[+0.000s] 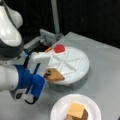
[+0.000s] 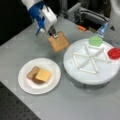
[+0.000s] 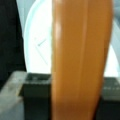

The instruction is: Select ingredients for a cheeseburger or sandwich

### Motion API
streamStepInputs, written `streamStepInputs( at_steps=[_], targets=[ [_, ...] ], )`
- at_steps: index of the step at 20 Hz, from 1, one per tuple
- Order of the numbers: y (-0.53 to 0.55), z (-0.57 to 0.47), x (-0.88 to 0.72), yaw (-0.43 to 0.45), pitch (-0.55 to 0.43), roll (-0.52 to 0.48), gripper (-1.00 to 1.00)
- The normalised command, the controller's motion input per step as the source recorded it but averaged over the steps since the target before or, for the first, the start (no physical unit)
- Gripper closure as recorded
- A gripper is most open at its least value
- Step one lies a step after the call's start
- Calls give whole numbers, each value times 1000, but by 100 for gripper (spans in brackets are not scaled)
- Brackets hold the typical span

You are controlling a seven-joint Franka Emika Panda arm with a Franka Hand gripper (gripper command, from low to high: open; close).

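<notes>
**Over the table, toast in the claw**

Between divided tray (image 2: 105,75) and white plate (image 2: 27,85) in a front view, our gripper (image 2: 53,34) is clamped on a tan toast square (image 2: 58,42), which hangs tilted, clear of both. We read this as the top-slice carry. On the plate, yellow cheese (image 2: 43,75) covers a brown patty (image 2: 37,81) on toast (image 2: 32,72). Green leaf (image 2: 95,40) and red disc (image 2: 114,53) sit on the tray's far side. Landing this slice calls for squaring it above the cheese.
</notes>
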Motion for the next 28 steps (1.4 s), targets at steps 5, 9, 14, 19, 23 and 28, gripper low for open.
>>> streamStepInputs(
  at_steps=[5,9,14,19,23,28],
  targets=[
    [-446,-248,760,594,35,-72,100],
    [-345,-200,668,578,25,-4,100],
    [-231,-137,531,574,85,18,100],
    [-157,-161,535,582,24,10,100],
    [-149,-169,543,555,13,-65,100],
    [-150,-126,459,476,83,18,100]
  ],
)
